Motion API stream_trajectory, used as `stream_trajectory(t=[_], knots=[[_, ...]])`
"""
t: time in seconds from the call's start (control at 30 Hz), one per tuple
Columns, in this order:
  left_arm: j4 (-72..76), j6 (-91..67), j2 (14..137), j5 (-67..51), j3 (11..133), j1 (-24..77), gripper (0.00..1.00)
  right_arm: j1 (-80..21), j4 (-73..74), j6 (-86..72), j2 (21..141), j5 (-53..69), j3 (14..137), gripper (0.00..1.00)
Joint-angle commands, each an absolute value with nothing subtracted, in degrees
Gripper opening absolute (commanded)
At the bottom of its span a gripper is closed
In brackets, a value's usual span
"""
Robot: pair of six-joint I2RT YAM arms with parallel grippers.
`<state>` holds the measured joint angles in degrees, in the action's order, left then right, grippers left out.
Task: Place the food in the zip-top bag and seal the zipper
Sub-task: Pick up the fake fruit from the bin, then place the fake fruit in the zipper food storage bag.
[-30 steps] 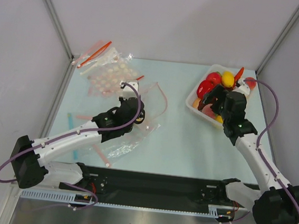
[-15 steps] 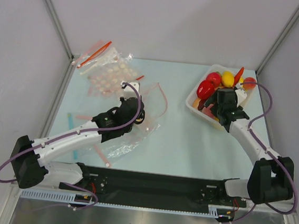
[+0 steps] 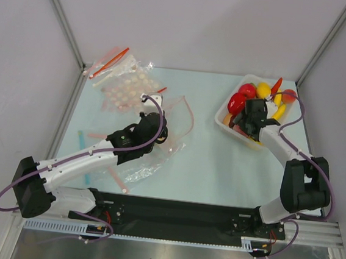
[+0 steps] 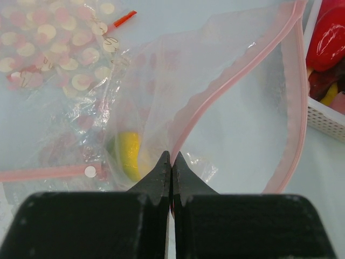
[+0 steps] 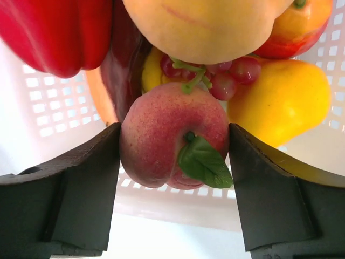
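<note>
Pink peach sits pinched in the right claw, down in the white tray. The left claw is pressed together on the zip-top bag, with the mango bagged just left of it.

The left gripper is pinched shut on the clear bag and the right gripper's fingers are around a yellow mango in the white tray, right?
Not quite. The right wrist view shows the right gripper around a pink-red peach, not a yellow mango, in the white tray. The left gripper is shut on the zip-top bag, as you said.
</note>
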<state>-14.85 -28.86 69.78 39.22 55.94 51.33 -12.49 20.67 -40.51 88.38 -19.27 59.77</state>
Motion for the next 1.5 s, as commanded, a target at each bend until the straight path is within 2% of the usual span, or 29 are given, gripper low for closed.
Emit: stream_trajectory(t=[0.0,0.23,0.27,0.4,0.47,0.6,0.7,0.73,0.9,1.1,1.47], knots=[[-12.92,-27.86,68.99,38.41,55.9,50.98,0.0,-12.13,19.34,-40.17,83.77,-21.01,59.87,0.73],[-12.92,-27.51,69.43,37.53,56.25,50.98,0.0,-12.13,10.93,-37.63,67.8,-18.39,51.78,0.66],[-13.01,-27.51,69.43,37.44,56.25,50.98,0.0,-12.13,8.72,-36.49,66.02,-16.19,50.2,0.65],[-12.83,-27.51,69.43,36.83,56.34,50.98,0.0,-12.39,-7.0,-32.35,57.14,5.55,41.85,0.6],[-12.92,-27.51,69.35,36.47,56.34,50.98,0.0,-13.87,-14.3,-31.3,54.51,11.66,39.38,0.59],[-12.66,-27.51,69.17,35.25,56.25,50.98,0.0,-20.19,-17.56,-28.4,53.26,15.2,39.73,0.57],[-12.13,-27.07,69.0,32.18,56.25,50.98,0.0,-26.43,-19.68,-23.39,53.79,15.56,40.08,0.58],[-11.78,-26.29,68.99,30.86,56.25,50.98,0.0,-31.24,-19.86,-21.9,53.88,14.95,40.34,0.57],[-10.72,-25.31,68.73,25.24,56.25,50.98,0.0,-41.74,-19.78,-13.46,55.28,8.36,41.57,0.57],[-9.32,-25.22,66.97,17.68,55.81,51.06,0.0,-44.03,-18.29,-13.01,59.23,5.19,43.67,0.58],[-7.56,-24.87,63.11,13.01,54.14,51.06,0.0,-44.12,-16.26,-13.1,62.93,0.0,45.17,0.61]])
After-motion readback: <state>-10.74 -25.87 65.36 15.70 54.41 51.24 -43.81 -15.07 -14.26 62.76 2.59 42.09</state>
